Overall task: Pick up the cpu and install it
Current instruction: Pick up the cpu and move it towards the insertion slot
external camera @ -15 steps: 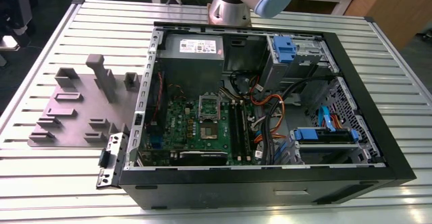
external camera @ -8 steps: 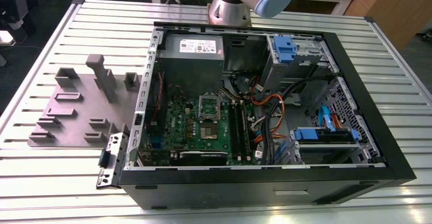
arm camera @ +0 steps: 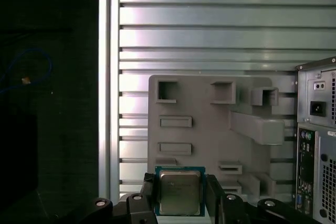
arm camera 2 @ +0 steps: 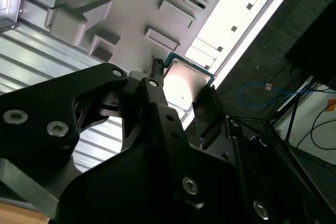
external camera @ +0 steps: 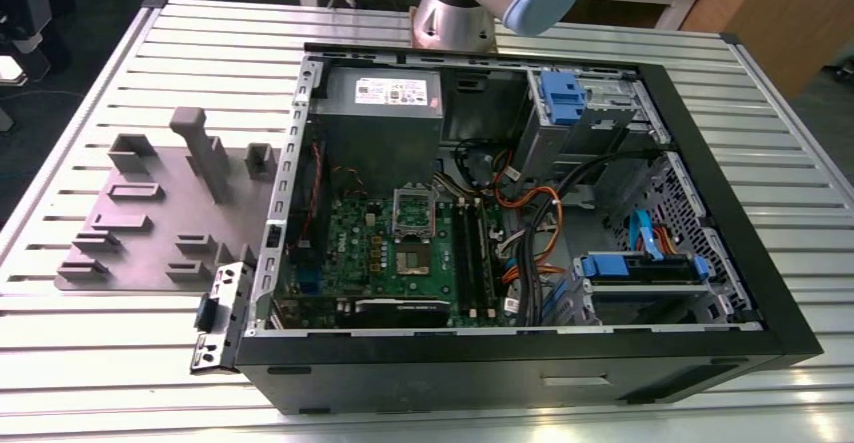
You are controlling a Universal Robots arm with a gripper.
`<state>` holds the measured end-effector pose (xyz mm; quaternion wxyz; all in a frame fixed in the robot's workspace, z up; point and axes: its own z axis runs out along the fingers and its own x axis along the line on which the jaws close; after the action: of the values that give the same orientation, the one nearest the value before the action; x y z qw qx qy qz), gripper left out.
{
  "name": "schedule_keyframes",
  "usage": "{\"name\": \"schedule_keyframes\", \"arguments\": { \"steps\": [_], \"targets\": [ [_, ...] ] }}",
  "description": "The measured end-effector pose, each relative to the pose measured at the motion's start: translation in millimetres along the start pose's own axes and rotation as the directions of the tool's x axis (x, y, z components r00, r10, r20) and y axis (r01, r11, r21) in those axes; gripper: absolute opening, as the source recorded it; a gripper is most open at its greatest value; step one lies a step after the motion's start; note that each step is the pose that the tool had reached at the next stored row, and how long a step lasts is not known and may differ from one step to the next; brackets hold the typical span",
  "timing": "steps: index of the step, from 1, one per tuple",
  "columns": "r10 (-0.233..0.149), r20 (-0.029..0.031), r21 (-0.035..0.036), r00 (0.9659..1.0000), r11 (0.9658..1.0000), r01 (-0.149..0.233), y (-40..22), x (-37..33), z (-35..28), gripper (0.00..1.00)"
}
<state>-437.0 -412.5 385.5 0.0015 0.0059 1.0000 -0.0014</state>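
First wrist view: the cpu (arm camera: 179,192) is pinched between the two black jaws, which close on two of its opposite edges. It hangs raised above the grey fixture plate (arm camera: 210,124) that lies on the slatted counter (arm camera: 210,24).

The hold looks narrow. Only the thin rim of the chip is caught, so a jolt or a quick swing could let it slip, twist in the grip or drop onto the metal slats. The exterior view shows the open computer case (external camera: 534,373) with the green motherboard (external camera: 387,253) deep inside. Orange cables (external camera: 514,203) run close beside the board. A chip carried in crooked could snag there. It could also land skewed on the board and damage the contacts. The wrong corner leading would carry the same risk.

The chip itself is a small flat square. Its silvery-grey metal lid has rounded corners and faint print, and a narrow green border frames it. In the second wrist view the lid catches bright glare. In both wrist views it appears level between the jaws, not tilted.
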Motion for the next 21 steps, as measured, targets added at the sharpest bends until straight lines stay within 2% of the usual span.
{"name": "schedule_keyframes", "arguments": {
  "steps": [2, 21],
  "targets": [
    [0.000, 0.0000, 0.0000, 1.0000, 1.0000, 0.000, 0.0, 0.0, -1.6, 0.47],
    [0.000, -0.0001, 0.0001, 1.0000, 1.0000, 0.000, -2.9, -4.2, -1.6, 0.47]
  ]
}}
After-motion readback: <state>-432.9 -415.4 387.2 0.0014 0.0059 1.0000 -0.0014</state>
